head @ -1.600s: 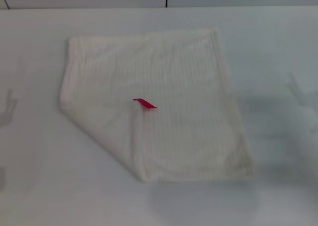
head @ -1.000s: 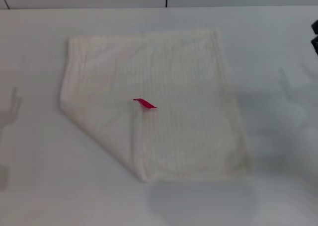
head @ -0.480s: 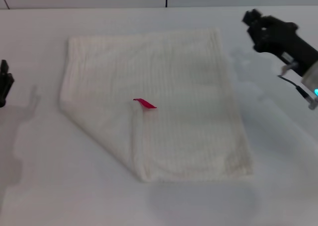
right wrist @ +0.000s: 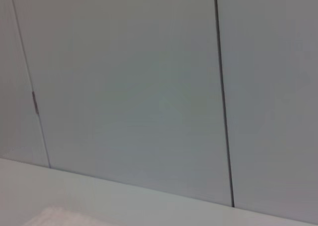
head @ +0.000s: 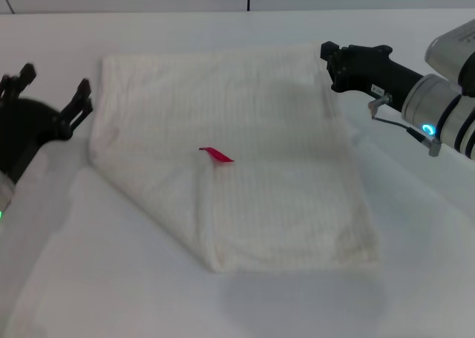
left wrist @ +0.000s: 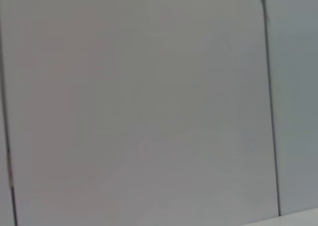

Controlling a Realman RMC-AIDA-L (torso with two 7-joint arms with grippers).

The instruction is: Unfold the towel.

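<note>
head view, one towel (head: 245,145), two grippers flanking

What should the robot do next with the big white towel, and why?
Probably bring the left gripper over the folded flap, near the red tag, to grab that corner. The towel lies flat on the table with its near-left corner turned over. The left gripper is open beside the towel's left edge; the right gripper hovers by the far right corner.

No readable text, label, brand or number shows anywhere.
</note>
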